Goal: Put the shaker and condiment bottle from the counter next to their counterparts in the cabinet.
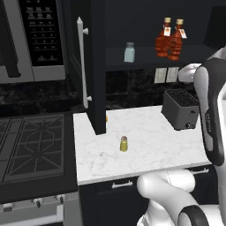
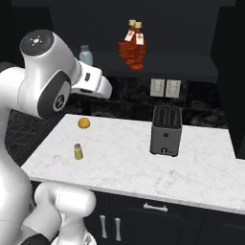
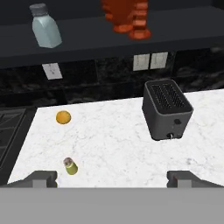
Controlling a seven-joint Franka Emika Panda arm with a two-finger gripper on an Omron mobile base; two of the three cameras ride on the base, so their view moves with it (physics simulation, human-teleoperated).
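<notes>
Two red bottles (image 1: 171, 40) stood side by side, touching, on the shelf of the open black cabinet (image 1: 95, 66), with a pale blue shaker (image 1: 129, 52) on the same shelf well to their left. The small yellow shaker (image 1: 124, 144) stood upright on the white marble counter (image 1: 145, 145), near its front edge and apart from everything else. A small orange ball (image 2: 83, 123) lay behind it toward the wall, and a dark toaster (image 2: 166, 130) sat farther right. The gripper (image 3: 112, 178) hung above the counter with its fingers (image 3: 41, 178) spread wide, holding nothing.
</notes>
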